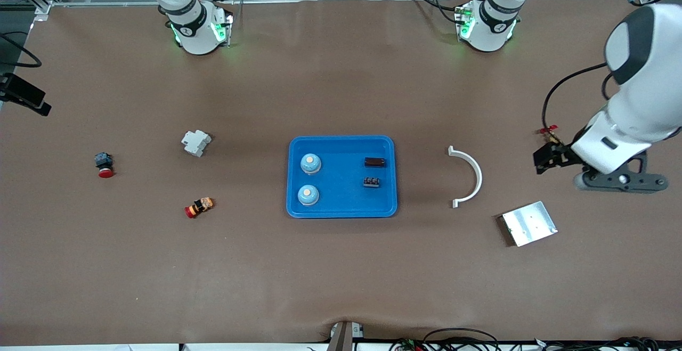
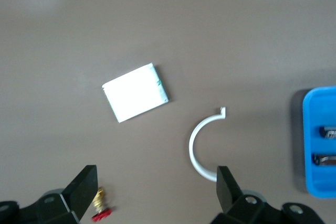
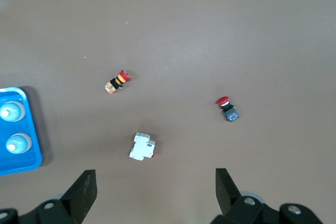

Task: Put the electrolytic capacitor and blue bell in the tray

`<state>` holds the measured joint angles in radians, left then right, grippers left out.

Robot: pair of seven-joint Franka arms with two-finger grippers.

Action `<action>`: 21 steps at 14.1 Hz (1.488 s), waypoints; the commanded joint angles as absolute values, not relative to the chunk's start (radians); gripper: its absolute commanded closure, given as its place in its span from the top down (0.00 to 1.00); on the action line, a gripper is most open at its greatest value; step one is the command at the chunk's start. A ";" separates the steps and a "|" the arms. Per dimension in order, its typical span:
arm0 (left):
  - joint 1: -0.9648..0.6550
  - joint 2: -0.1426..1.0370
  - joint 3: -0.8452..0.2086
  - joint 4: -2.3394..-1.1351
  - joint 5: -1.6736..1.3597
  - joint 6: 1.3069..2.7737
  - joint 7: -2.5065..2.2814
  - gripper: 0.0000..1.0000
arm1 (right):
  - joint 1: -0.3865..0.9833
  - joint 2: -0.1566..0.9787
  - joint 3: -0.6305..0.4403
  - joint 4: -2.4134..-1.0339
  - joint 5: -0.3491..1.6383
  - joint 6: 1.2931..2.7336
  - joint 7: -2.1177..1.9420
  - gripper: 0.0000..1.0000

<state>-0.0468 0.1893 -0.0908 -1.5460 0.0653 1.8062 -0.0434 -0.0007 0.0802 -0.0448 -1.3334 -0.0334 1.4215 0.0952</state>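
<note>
silver plate nearest | left pincer spread | right pincer spread, arm cut off

- One shallow bright-blue plastic tray with rounded corners.
- Two light-blue dome-shaped bells with pale centre buttons, both in the tray.
- Two small dark block-shaped parts, both in the tray.
- One white plastic half-ring clamp.
- One flat silver metal plate.
- One white boxy breaker-like module.
- Two red-capped push-button switches, one with a dark body, one with an orange-and-black body.
</note>
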 commanded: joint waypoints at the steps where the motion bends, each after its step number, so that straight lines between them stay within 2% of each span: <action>1: -0.086 0.137 -0.031 -1.557 0.023 1.753 0.009 1.00 | 0.000 0.074 -0.048 -1.335 -0.006 1.424 0.092 1.00; 7: -0.063 0.051 -0.014 -1.557 -0.002 1.637 0.008 1.00 | -0.003 0.074 -0.048 -1.339 -0.005 1.414 0.091 1.00; 21: -0.049 0.018 -0.037 -1.557 -0.002 1.557 -0.087 1.00 | -0.005 0.077 -0.046 -1.339 0.003 1.424 0.087 1.00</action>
<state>-0.0539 0.0509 -0.0320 -1.5465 0.0169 1.5722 -0.0638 -0.0008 0.0821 -0.0456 -1.3341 -0.0134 1.4194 0.0943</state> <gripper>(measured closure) 0.000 0.000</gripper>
